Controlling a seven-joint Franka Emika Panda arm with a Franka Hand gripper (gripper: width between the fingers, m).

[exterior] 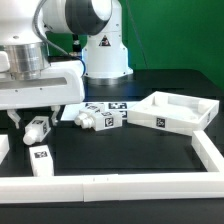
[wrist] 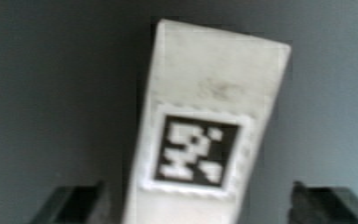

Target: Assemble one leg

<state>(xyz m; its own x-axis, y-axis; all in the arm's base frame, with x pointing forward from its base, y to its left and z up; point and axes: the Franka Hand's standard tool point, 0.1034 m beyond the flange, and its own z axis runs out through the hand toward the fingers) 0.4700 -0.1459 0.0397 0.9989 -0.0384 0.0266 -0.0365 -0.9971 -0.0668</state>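
One leg (exterior: 37, 128) is a small white peg with a black-and-white tag, lying on the dark table at the exterior view's left. My gripper (exterior: 35, 121) hangs right over it. In the wrist view the same leg (wrist: 202, 110) stands lengthwise between my fingertips (wrist: 73, 205), with a dark gap on each side, so the jaws are open around it without touching. Another leg (exterior: 42, 160) stands nearer the front. Two more legs (exterior: 85, 118) (exterior: 109, 121) lie in the middle. The large white rimmed tabletop (exterior: 196, 118) lies at the right.
A raised white border (exterior: 120, 185) runs along the front and up the exterior view's right side. A white block (exterior: 3, 150) shows at the left edge. The robot's white base (exterior: 103, 55) stands at the back.
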